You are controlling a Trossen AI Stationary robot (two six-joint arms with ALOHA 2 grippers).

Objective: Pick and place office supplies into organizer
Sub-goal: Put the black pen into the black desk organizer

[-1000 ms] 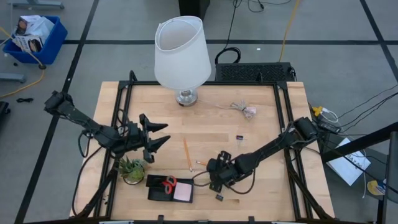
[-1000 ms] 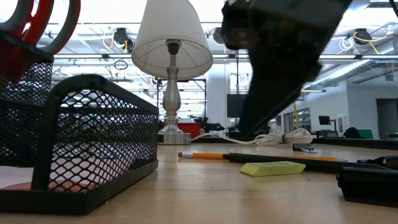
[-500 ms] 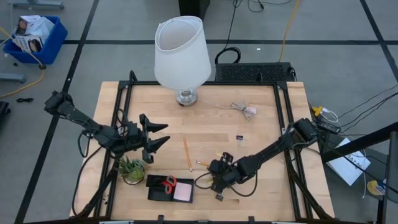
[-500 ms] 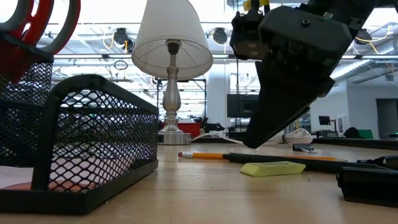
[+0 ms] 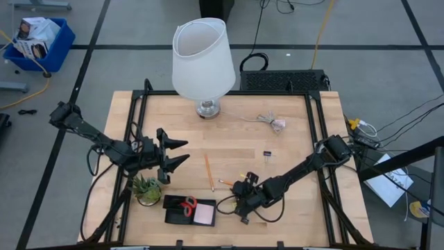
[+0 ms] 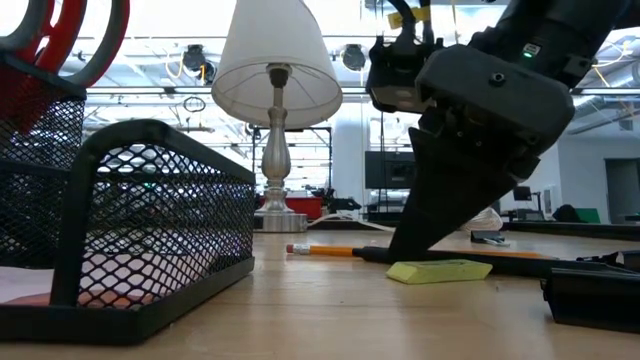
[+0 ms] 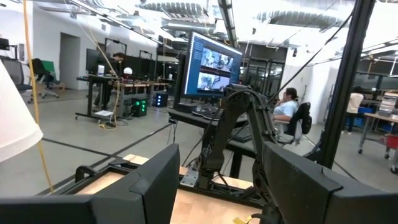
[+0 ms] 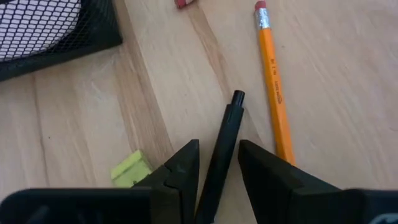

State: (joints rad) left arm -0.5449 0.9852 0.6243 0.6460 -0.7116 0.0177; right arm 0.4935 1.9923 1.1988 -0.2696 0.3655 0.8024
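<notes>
Right gripper [image 8: 214, 163] low on the table, fingers straddling a black pen [image 8: 225, 140], gaps on both sides, not clamped yet. Pen: thin, matte black, lying flat, beside an orange pencil [image 8: 274, 93] with a pink eraser. Both lie at 3 o'clock of the black mesh organizer [image 5: 180, 212], which holds red scissors [image 5: 188, 205] and a pink pad [image 5: 204, 214]. Left gripper [image 5: 177, 152] hangs open at 11 o'clock of the organizer.
</notes>
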